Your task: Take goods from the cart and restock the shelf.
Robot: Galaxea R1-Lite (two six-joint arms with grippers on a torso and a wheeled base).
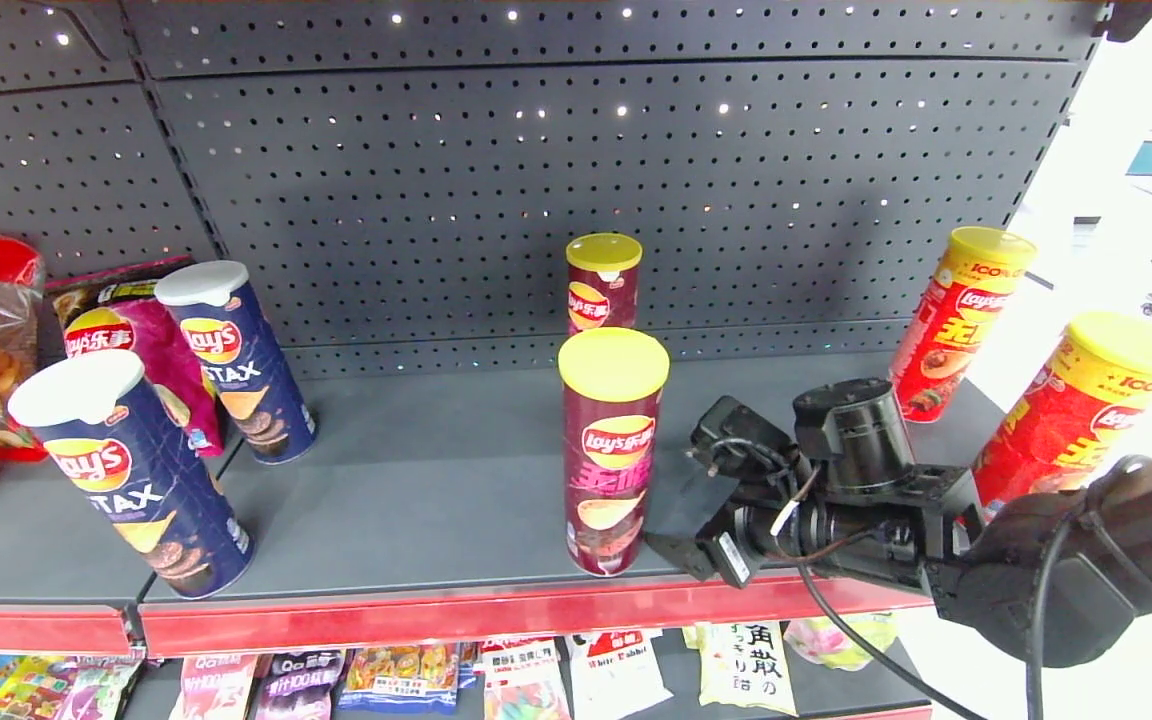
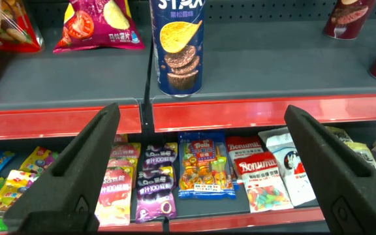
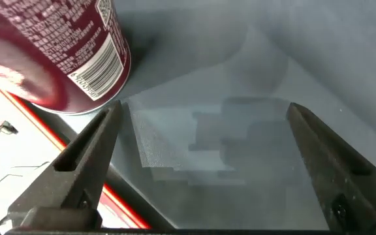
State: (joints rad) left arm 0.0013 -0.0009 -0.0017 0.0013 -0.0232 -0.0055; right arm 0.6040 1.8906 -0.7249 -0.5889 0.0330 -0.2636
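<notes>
The front maroon chip can (image 1: 613, 450) is judged shelved; just beside it, the fingers (image 3: 87, 153) of the right gripper (image 1: 678, 535) are spread wide and empty, as are those of the left gripper (image 2: 202, 112); more restocking is expected.

The right arm (image 1: 1036, 570) hides the base of the near red can (image 1: 1086, 410). The front maroon can (image 1: 612, 450) covers the foot of the rear maroon can (image 1: 602, 285). The left wrist view's edge cuts off the top of the blue can (image 2: 177, 52). In the right wrist view the front maroon can (image 3: 51, 52) is blurred and cropped.
</notes>
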